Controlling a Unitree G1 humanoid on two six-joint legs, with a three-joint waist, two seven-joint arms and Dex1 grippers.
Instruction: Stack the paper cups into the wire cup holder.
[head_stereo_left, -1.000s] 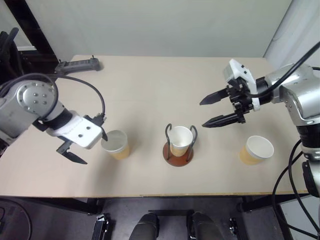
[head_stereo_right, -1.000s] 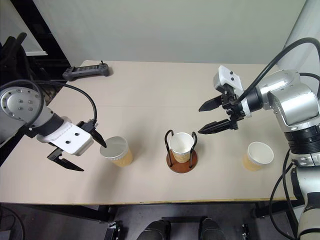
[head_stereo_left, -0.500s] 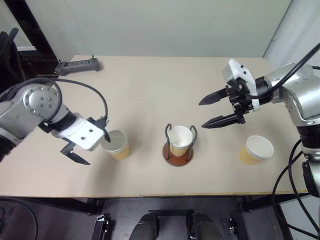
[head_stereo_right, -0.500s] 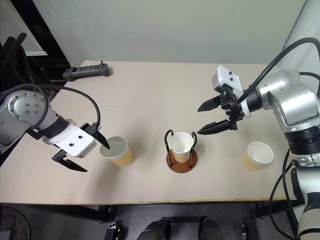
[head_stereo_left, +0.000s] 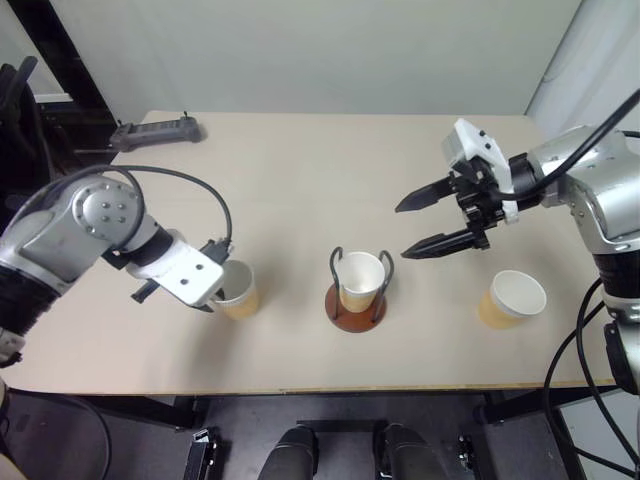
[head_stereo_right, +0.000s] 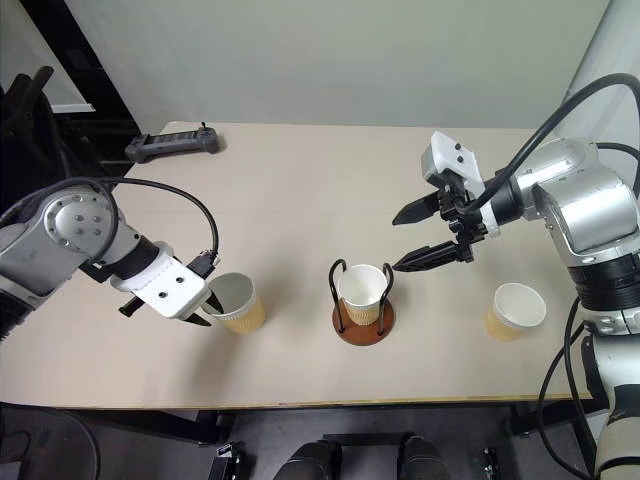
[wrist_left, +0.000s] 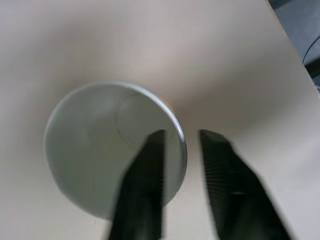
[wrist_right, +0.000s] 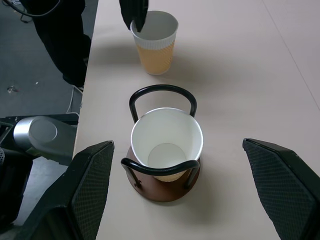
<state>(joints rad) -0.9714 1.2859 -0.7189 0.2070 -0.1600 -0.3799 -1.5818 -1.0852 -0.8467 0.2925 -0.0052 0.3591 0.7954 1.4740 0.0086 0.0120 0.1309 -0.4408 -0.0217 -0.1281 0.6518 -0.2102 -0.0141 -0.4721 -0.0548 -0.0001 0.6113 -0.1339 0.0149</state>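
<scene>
Tan paper cup upright on the worktop, its rim between the closing left claw fingers, one inside, one outside, with the wire cup holder just right; the right claw hovers wide open, empty.

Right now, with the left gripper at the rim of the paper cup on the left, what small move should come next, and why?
Probably finish closing on the rim, then lift it straight up. The left gripper has one finger inside and one outside the rim of the tan paper cup, still closing on it. The wire cup holder already holds one cup, so this one should rise before crossing over.
</scene>
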